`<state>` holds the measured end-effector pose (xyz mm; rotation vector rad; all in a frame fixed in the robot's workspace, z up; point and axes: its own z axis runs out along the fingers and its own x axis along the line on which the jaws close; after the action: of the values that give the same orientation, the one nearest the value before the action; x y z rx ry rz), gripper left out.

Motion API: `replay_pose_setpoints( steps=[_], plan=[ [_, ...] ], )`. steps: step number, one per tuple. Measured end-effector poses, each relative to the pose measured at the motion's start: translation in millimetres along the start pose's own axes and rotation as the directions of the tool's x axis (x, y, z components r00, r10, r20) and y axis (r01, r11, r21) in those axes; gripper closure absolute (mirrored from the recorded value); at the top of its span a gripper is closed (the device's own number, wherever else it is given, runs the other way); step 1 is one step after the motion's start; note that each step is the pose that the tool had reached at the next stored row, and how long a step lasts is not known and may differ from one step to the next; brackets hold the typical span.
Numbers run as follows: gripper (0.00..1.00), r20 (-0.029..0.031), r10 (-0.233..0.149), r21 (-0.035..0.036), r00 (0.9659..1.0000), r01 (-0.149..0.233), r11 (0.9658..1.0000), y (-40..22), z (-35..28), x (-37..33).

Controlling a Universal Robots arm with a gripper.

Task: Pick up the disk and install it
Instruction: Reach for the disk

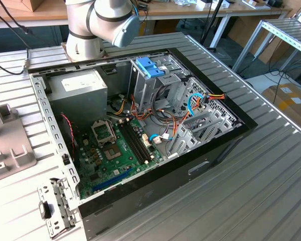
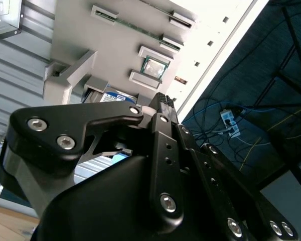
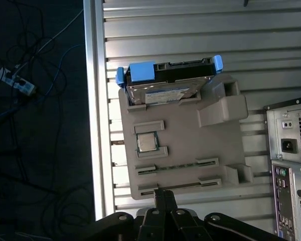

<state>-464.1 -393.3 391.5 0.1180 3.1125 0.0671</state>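
The disk [image 3: 168, 80] lies on the grey holder plate [image 3: 185, 120], grey metal with a white-and-blue label and a light-blue carrier rail around it. In the second wrist view a corner of the disk [image 2: 118, 96] shows behind the black gripper links. My gripper [image 3: 164, 197] hangs above the holder plate, apart from the disk. Its fingers stand together with nothing between them. In the second wrist view the gripper [image 2: 163, 100] tip points toward the plate.
The open computer case [image 1: 226, 145] lies on the slatted table, with a power-supply box [image 1: 83, 88], a drive cage with a blue latch [image 1: 151, 68] and loose cables. A processor chip [image 3: 145, 142] sits on the holder plate. The table edge [image 3: 93, 100] runs beside the plate.
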Motion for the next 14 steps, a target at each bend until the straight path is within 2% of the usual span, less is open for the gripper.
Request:
replay_pose_setpoints(
  steps=[14],
  plan=[
    [0.89,0.0000,0.000,0.0000,1.0000,0.000,1.0000,0.4,1.8,0.1]
  ],
)
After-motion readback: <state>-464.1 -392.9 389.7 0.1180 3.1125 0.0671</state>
